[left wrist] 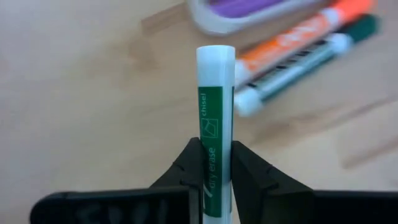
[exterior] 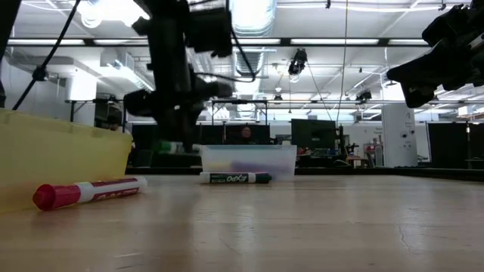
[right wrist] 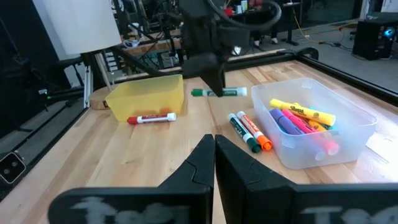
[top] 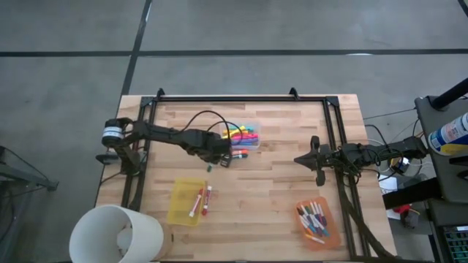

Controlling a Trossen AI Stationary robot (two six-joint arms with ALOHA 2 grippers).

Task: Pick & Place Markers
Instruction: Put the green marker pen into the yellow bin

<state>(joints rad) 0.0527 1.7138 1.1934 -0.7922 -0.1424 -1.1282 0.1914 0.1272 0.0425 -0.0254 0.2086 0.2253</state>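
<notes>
A wooden table (top: 278, 168) is seen from above, with a dark robot arm on each side. The left gripper (left wrist: 216, 163) hangs just left of a clear bin (top: 248, 136) near the table's centre, its two fingers clamped on a green-labelled white marker (left wrist: 216, 124). The grip sits partway along the barrel, probably so the marker stays balanced while lifted. In the level table-height view this marker (exterior: 172, 146) hangs above the tabletop with its long axis roughly horizontal, clear of the surface. In the overhead view it points roughly toward the table's near edge.

Two more markers, one orange (right wrist: 254, 130) and one green (right wrist: 239, 132), lie side by side on the table beside the clear bin, which holds bright highlighters. A yellow bin (top: 186, 201) sits nearer the front left, with two red markers (top: 202, 201) at its right edge. An orange bin (top: 318, 223) at front right holds sorted markers, suggesting sorting by type.

The right gripper (right wrist: 214, 149) waits at the right side, fingers pressed together and empty.
</notes>
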